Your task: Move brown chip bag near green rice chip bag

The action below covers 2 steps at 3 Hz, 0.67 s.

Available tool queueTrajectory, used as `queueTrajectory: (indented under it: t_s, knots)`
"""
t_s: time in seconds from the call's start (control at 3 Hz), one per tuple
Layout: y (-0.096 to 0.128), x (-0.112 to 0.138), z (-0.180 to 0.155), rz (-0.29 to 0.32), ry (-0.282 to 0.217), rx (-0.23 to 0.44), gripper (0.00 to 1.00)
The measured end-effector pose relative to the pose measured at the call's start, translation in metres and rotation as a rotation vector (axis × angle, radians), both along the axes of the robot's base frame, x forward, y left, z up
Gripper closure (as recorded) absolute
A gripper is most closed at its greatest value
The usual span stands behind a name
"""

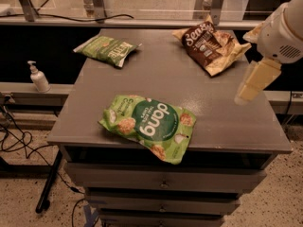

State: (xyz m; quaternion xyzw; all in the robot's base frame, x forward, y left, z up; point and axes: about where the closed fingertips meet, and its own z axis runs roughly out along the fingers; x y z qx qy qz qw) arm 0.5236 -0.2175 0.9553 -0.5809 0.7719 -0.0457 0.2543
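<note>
The brown chip bag [208,46] lies crinkled at the far right of the grey tabletop [170,86], with white script lettering and pale yellow edges. The green rice chip bag [149,124], bright green with "dang" on a dark circle, lies at the front edge, one corner hanging over it. My gripper [253,84] hangs pale and cream-coloured over the table's right side, in front of and to the right of the brown bag, apart from it. It holds nothing that I can see.
A smaller, duller green bag [108,50] lies at the far left of the table. The table is a drawer cabinet [163,183]. A pump bottle [39,77] stands on a ledge to the left. Cables lie on the floor at the left.
</note>
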Motion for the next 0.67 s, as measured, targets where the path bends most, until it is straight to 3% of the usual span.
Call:
queueTrajectory:
  t_s: [0.67]
  knots:
    - [-0.016,0.109,-0.022,-0.059,-0.153,0.156,0.00]
